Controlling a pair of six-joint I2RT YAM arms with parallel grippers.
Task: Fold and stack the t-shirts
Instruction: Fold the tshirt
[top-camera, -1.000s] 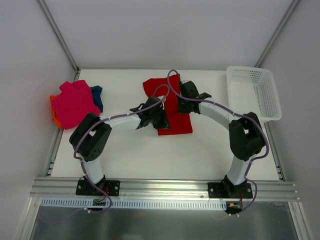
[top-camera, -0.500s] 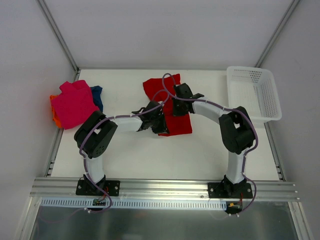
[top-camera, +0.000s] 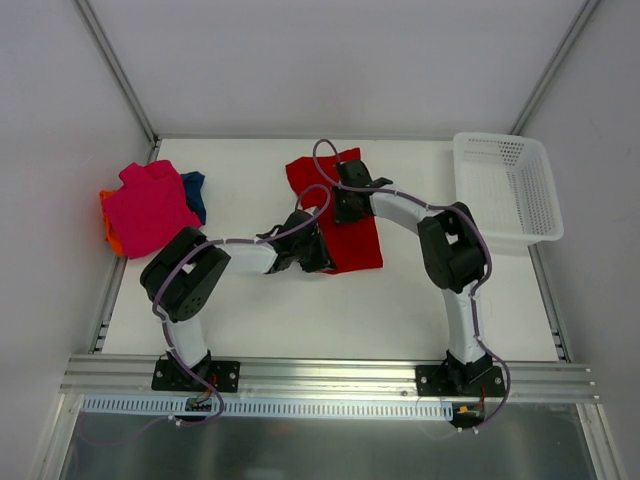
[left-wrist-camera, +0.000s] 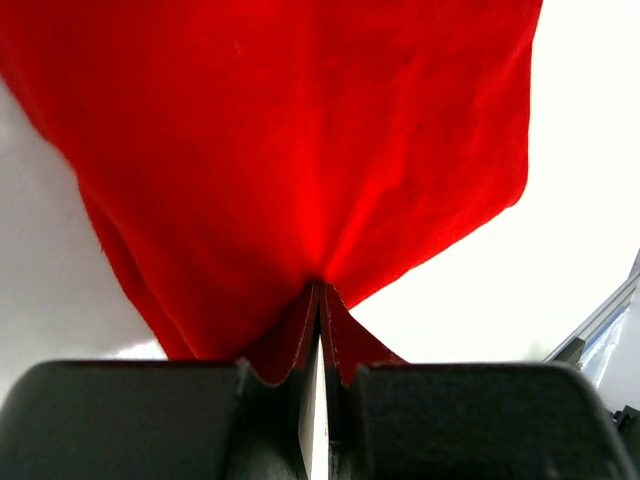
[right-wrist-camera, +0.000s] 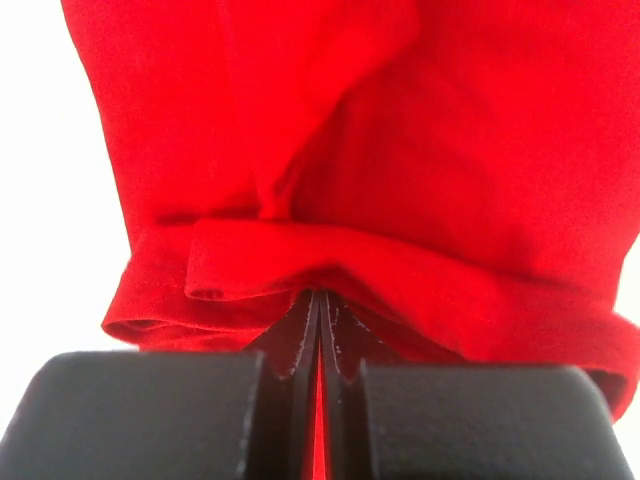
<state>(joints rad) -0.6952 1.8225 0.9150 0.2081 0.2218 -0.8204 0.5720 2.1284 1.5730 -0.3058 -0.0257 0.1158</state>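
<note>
The table (top-camera: 400, 300) is white and flat. A red shirt (top-camera: 362, 245) lies near the middle, a bit toward the back. It is partly folded, with a sleeve sticking out at the far left. By the left edge is a small pile of shirts. The pink shirt (top-camera: 150, 205) is on top. An orange shirt (top-camera: 112, 238) peeks out under its left side, and a blue shirt (top-camera: 194, 190) peeks out on its right. A white basket (top-camera: 510, 190) sits at the far right corner, well apart from the shirts.

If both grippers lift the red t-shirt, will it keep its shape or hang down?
Probably floppy: the red t-shirt puckers where the left gripper pinches it. Its hem bunches at the right gripper, so it likely sags between them.
</note>
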